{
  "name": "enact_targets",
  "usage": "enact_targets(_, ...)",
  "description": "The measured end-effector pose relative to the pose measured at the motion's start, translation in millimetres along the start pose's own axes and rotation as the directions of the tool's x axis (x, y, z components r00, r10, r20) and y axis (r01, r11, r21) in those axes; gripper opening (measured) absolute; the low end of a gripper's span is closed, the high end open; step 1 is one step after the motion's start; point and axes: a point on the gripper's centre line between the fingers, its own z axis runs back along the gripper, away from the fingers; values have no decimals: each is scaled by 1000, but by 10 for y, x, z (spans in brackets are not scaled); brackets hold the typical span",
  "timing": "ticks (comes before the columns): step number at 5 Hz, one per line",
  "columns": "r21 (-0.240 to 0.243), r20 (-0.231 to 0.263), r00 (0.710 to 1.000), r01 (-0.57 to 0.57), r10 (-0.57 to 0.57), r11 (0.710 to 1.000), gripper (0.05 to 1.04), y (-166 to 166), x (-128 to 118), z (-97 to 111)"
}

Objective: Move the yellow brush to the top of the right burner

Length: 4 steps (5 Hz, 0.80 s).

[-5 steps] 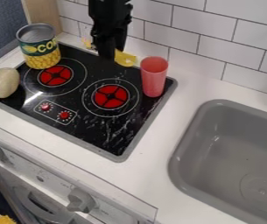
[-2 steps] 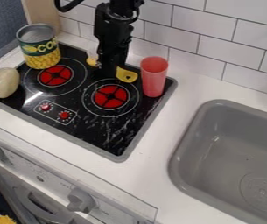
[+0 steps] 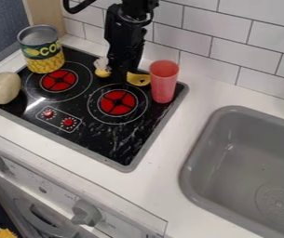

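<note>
1. Tiled wall (image 3: 219, 46), white, grey grout lines; backs the work area.
2. Tabletop (image 3: 197, 100), white; carries the cooktop and surrounds the visible rim of the sink.
3. Cooktop (image 3: 94, 135), black, grey border, pale streaks; two burners.
4. Sink (image 3: 231, 135), grey, rounded corners; set to the right of the cooktop.
5. Robot arm (image 3: 125, 30), black; enters at the top edge, upright over the cooktop's rear.
6. Hand (image 3: 120, 74), black, pointing down; opening to let go of the yellow brush at its middle.
7. Can (image 3: 41, 49), corn label, silver top; upright at the cooktop's rear left corner, beside the left burner.
8. Cup (image 3: 163, 81), translucent pink-red; upright near the cooktop's right edge.
9. Burners, pair, red within white rings: left burner (image 3: 58, 80), nearer the can; right burner (image 3: 117, 102), nearer the cup.
10. Egg-shaped item (image 3: 5, 87), pale beige; at the cooktop's left edge.
11. Yellow brush (image 3: 138, 79), white bristles to the left, holed handle end to the right, just beside the cup; located behind the right burner. Contact with the cooktop: cannot be told.
12. Control knobs (image 3: 68, 122), two, red; on the cooktop, toward the front.
</note>
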Motion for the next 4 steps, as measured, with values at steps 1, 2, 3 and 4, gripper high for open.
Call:
enact_targets(1, -1, -20, 1000, 5, -5, 1000, 971, 10, -33, 4)
enact_targets(2, -7, -37, 999, 17, -17, 1000, 1005, 19, -38, 79)
enact_targets(3, -60, -37, 999, -4, 2, 998, 1001, 7, 36, 315)
enact_targets(4, -118, -39, 998, -48, 44, 992, 1001, 24, 138, 564)
